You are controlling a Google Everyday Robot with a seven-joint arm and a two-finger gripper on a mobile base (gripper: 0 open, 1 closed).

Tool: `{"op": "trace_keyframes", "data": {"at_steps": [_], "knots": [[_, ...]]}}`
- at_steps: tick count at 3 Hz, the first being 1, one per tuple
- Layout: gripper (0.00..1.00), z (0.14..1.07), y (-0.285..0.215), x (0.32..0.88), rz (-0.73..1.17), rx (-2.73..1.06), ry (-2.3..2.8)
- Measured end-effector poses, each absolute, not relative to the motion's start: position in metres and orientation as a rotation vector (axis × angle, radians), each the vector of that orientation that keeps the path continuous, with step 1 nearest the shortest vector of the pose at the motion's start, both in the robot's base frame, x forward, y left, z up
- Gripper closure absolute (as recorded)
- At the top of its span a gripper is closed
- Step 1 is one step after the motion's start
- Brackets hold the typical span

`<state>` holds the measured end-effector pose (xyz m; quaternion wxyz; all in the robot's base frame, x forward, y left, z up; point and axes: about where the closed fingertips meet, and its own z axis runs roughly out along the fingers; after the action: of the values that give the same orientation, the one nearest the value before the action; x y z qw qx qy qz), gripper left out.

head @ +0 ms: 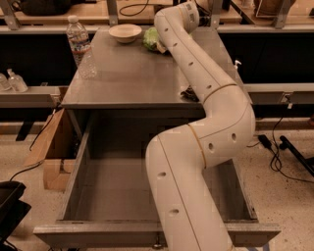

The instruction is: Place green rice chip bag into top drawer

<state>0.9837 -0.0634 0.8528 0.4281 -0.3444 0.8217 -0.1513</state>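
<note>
Your arm reaches up over the open drawer and across the grey tabletop (127, 78) to its far side. The tool (193, 8) is at the very end of the arm, by the back edge of the tabletop. The arm hides most of it. You cannot tell how wide the tool is open, and you cannot tell if it has hold of anything.

The green rice chip bag (152, 38) lies on the tabletop, just to the left of the tool and a bit closer to you. The arm covers the bag's right side, so you cannot tell if the tool touches it. The bag is not in the drawer.

A pale bowl (125, 33) sits further left of the tool, just past the bag. A clear water bottle (81, 46) stands upright well to the left of the tool, near the left edge. A small black packet (189, 93) lies far back from the tool, at the near edge of the tabletop, right beside the arm.

The top drawer (73, 181) is pulled out wide, far below the tool and closest to you. The part you can see has nothing in it, but the arm hides much of its right side. A brown cardboard box (49, 147) sits on the floor to the left of the drawer.
</note>
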Motion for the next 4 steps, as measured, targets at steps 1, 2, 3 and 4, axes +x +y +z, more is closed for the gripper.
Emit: {"op": "trace_keyframes", "data": {"at_steps": [1, 2, 3, 4], "knots": [[1.0, 0.85, -0.063, 0.984, -0.377, -0.862, 2.055], [1.0, 0.85, -0.063, 0.984, -0.377, -0.862, 2.055], [1.0, 0.845, -0.055, 0.982, -0.382, -0.879, 2.071], [1.0, 0.868, -0.03, 0.97, -0.427, -0.896, 2.097]]}}
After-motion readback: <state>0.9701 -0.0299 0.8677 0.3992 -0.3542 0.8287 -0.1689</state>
